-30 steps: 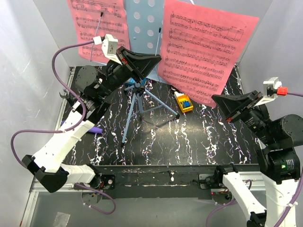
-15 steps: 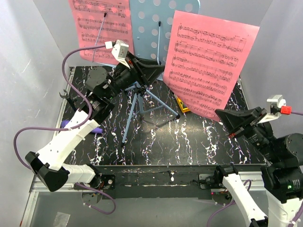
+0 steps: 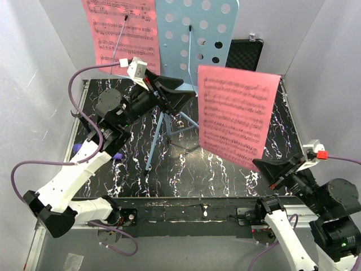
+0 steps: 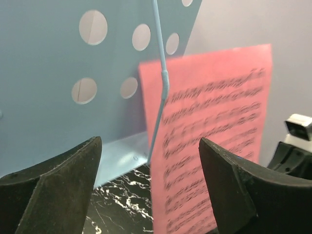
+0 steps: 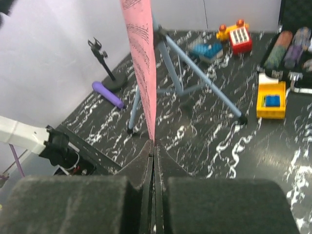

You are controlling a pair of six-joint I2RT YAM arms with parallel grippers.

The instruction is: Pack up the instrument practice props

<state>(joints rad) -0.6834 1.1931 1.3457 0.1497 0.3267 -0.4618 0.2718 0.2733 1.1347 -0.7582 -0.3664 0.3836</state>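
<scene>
Black, white-veined tabletop stretches ahead of my right gripper. Ahead and to the gripper's right lies a yellow tray with a small blue block inside. Farther off, a red toy sits near a blue block. At far right, a black case shows rows of chips.

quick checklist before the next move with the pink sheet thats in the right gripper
1. Right gripper shut on the pink sheet: ok, jaws closed on its lower edge.
2. Held sheet off the ledge of the music stand: ok, though whether it touches the desk anywhere, cannot tell.
3. Left gripper open and empty: ok, it faces the stand's desk.
4. Second pink sheet removed: not ok, it is on the stand.
5. Purple microphone and mic stand packed: not ok, both sit on the table near the left arm.
</scene>
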